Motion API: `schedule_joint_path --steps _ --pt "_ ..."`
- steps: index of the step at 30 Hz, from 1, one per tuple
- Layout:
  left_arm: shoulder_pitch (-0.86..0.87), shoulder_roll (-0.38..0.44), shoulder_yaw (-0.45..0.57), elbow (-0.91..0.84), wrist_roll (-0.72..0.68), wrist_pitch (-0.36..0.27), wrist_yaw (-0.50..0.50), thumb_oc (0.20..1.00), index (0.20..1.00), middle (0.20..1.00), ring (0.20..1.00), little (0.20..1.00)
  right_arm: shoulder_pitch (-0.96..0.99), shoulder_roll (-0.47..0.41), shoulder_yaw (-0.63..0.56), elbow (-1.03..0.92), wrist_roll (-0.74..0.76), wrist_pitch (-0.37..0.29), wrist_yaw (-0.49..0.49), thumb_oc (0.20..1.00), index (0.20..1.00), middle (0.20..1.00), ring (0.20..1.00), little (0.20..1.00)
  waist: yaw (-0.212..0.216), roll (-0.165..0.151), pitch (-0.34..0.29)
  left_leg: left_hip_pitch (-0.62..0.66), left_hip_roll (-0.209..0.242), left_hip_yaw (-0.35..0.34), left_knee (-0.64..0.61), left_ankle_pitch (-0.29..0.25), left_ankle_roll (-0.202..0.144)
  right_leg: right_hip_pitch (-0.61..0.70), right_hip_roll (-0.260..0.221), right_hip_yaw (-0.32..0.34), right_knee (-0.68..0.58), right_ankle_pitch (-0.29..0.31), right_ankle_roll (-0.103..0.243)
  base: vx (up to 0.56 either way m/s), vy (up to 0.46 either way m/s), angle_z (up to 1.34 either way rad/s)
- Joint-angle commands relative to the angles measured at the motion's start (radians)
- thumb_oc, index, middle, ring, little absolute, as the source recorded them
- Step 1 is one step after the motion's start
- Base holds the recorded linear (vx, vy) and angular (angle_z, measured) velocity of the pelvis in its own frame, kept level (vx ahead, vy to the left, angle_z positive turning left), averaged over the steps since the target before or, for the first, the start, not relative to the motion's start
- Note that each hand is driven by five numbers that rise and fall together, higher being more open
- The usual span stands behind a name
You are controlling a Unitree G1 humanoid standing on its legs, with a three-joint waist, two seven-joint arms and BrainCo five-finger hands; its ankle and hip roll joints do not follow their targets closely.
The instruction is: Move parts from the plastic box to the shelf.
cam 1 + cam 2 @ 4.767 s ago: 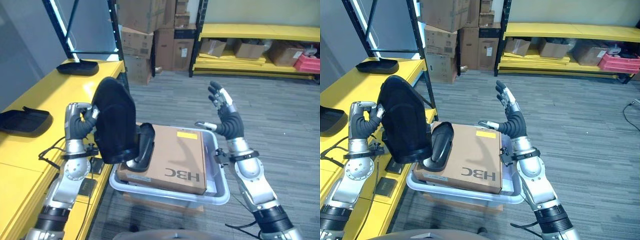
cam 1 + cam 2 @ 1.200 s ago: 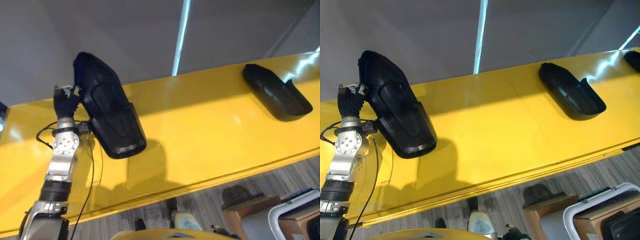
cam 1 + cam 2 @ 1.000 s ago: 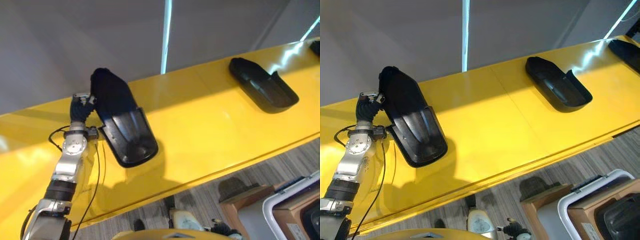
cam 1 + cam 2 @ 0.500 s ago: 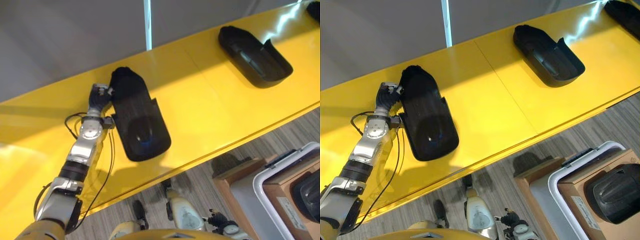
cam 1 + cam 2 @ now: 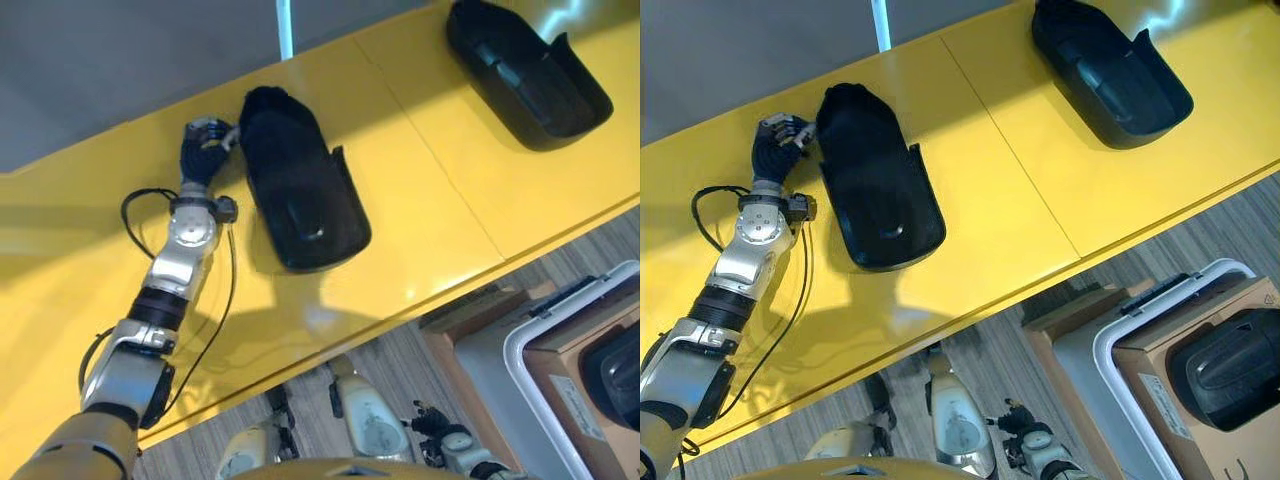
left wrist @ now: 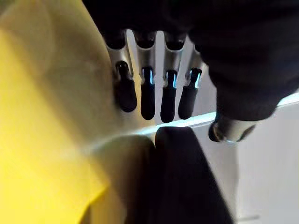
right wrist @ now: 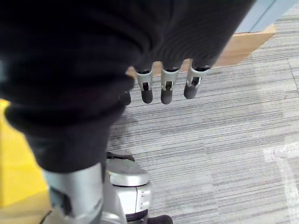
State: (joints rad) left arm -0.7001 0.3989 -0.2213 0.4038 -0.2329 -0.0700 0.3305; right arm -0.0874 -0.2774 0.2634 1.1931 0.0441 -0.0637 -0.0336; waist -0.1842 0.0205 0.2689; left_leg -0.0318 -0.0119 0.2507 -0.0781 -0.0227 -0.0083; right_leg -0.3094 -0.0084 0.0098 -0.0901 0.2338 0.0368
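Nearest, the plastic box (image 5: 1110,370) sat on a cardboard box at lower right with a cardboard carton (image 5: 1200,420) inside and 1 black part (image 5: 1230,370) resting on it, not yet moved. Beyond it, on the yellow shelf (image 5: 1020,200), a black part (image 5: 875,180) lay flat, hollow side up. The left hand (image 5: 780,135) sat just beside its far end, fingers loosely curled; whether they touched it I could not tell. The right hand (image 7: 161,86) hung over the carpet, fingers relaxed, holding nothing. Farther along the shelf lay 2 more parts (image 5: 1110,70). So 3 looked placed, at least 1 left.
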Motion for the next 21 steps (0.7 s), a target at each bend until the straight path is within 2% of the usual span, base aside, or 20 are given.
schedule_joint_path --steps 1,7,12,16,18,21 --pt "0.010 0.045 0.001 0.017 0.032 0.001 -0.052 1.000 1.000 1.000 1.000 1.000 0.022 0.008 0.016 0.024 0.033 0.000 -0.002 1.000 1.000 1.000 1.000 1.000 -0.006 0.013 -0.048 -0.065 0.104 -0.077 -0.009 0.032 -0.059 0.113 -0.033 -0.011 0.003 -0.178 0.071 0.04 -0.020 0.07" --pt "0.048 0.066 0.011 -0.034 0.085 0.011 -0.071 1.000 1.000 1.000 1.000 1.000 0.026 0.018 0.013 0.033 0.029 0.004 0.013 1.000 1.000 1.000 1.000 1.000 0.007 0.023 -0.076 -0.018 0.103 -0.086 -0.009 0.022 -0.061 0.167 -0.032 -0.021 0.003 -0.198 0.066 0.04 -0.016 0.06" --pt "0.042 0.079 0.014 -0.088 0.191 0.000 -0.029 1.000 1.000 1.000 1.000 1.000 0.026 0.026 0.013 0.048 0.027 0.004 0.020 1.000 1.000 1.000 1.000 1.000 0.021 0.026 -0.121 0.032 0.102 -0.101 -0.009 0.010 -0.063 0.228 -0.037 -0.042 0.003 -0.214 0.066 0.04 -0.015 0.12" --pt "0.061 0.082 0.038 -0.192 0.231 -0.037 0.011 1.000 1.000 1.000 1.000 1.000 0.023 0.029 0.010 0.059 0.032 0.000 0.016 1.000 1.000 1.000 1.000 1.000 0.034 0.022 -0.142 0.060 0.101 -0.115 -0.009 0.004 -0.063 0.264 -0.043 -0.056 0.003 -0.221 0.066 0.00 -0.012 0.09" --pt "0.147 0.071 0.061 -0.324 0.253 -0.080 0.013 1.000 1.000 1.000 1.000 1.000 0.026 0.034 0.005 0.070 0.031 -0.005 0.013 1.000 1.000 1.000 1.000 1.000 0.048 0.015 -0.173 0.089 0.099 -0.124 -0.009 -0.006 -0.060 0.301 -0.048 -0.066 0.003 -0.230 0.066 0.02 0.000 0.17" --pt "0.276 0.049 0.083 -0.473 0.205 -0.141 -0.016 1.000 1.000 1.000 1.000 1.000 0.030 0.037 0.004 0.079 0.022 -0.009 0.006 1.000 1.000 1.000 1.000 1.000 0.067 0.008 -0.201 0.122 0.095 -0.136 -0.009 -0.017 -0.055 0.341 -0.052 -0.078 0.003 -0.239 0.064 0.04 0.009 0.12"
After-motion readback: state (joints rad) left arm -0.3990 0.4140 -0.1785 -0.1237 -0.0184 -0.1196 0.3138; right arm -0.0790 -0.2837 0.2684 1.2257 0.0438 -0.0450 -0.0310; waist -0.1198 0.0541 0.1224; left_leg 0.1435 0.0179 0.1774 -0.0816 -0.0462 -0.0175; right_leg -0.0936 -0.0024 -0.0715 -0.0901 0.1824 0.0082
